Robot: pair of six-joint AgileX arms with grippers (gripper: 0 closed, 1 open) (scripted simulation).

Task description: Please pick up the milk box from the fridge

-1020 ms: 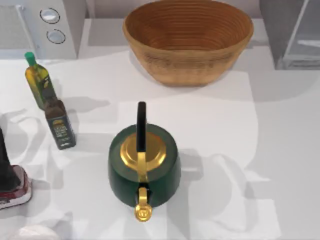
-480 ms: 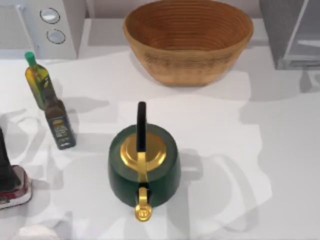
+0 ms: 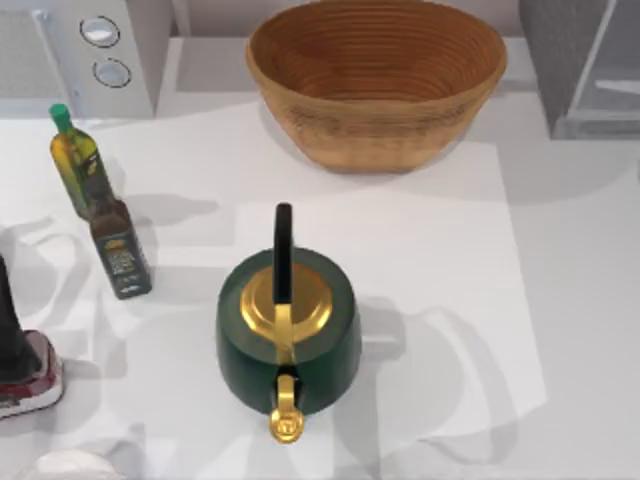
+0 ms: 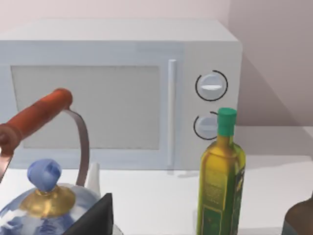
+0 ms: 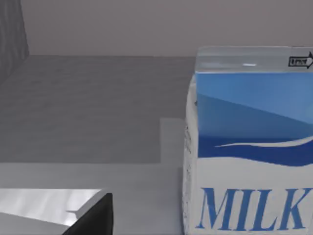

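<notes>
Right wrist view: the milk box point(image 5: 247, 147) is seen upright inside the fridge point(image 5: 88, 107), at three o'clock, not yet lined up for approach; right pincer state cannot be told.

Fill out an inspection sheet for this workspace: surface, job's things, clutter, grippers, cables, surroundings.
Surface: white table, arm shadows across it.
Job's things: milk box upright, close ahead of the right wrist camera, standing on a grey floor with grey walls around; fridge at the table's far right corner in the top view.
Clutter: green kettle at centre; wicker basket behind it; oil bottle and dark bottle at left; blue-patterned teapot near the left wrist camera.
Grippers: left, a dark finger edge in the left wrist view; right, a dark finger edge in the right wrist view; fingers' state unreadable.
Cables: nothing seen.
Surroundings: white microwave at far left; plain wall behind.
</notes>
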